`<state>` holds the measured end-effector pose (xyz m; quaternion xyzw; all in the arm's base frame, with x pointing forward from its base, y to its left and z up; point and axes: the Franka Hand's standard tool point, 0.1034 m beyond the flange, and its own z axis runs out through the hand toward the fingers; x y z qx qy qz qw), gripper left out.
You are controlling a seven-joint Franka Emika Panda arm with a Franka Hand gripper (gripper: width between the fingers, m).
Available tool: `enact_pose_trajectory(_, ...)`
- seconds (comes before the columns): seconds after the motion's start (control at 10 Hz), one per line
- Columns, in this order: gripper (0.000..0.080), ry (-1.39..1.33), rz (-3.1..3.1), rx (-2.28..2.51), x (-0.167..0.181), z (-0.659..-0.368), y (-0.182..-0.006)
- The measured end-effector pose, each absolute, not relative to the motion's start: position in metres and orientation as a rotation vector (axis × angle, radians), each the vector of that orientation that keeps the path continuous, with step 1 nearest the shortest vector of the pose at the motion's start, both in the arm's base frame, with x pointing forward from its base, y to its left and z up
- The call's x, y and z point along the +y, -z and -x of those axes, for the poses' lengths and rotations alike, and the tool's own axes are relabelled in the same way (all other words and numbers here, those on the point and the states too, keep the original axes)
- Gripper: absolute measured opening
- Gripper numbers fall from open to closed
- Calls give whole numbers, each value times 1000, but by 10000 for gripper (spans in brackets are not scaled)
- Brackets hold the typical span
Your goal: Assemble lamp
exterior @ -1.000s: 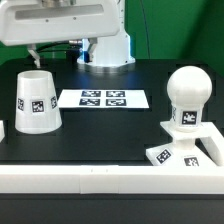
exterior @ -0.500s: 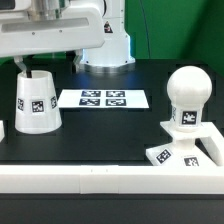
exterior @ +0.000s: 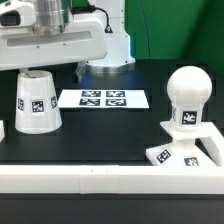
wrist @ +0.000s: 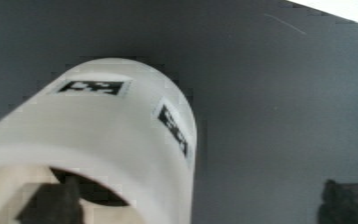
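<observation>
Exterior view: arm's big white head hangs right over the shade [exterior: 36,101] on the left; fingers are spread wide. Marker board [exterior: 103,98] beside it, bulb [exterior: 187,98] sits in the base [exterior: 186,146], right. Tags only, no readable text.

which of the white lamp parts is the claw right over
The shade, the cone at the exterior view's left. The claw hangs directly above it, while the bulb and base sit together far off at the right.
</observation>
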<state>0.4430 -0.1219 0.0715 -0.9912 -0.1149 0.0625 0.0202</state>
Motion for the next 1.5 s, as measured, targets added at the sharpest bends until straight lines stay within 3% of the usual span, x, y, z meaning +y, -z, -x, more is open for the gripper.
enact_pose_trajectory(0.1,441,-195,3074,-358,-122,-443,-71)
enact_pose_trajectory(0.2,441,-196,3074,-358,-122,-443,-71)
enact_pose_trajectory(0.4,124,-197,3074,-358,-122,-443,-71)
enact_pose_trajectory(0.5,124,-196,3074,-359,-121,-443,-71)
enact_pose_trajectory(0.6,44,-195,3074,-359,-122,-443,-71)
enact_pose_trajectory(1.2,44,-201,3076,-329,-117,-444,-71)
enact_pose_trajectory(1.5,44,-218,3053,-212,-57,-470,-78)
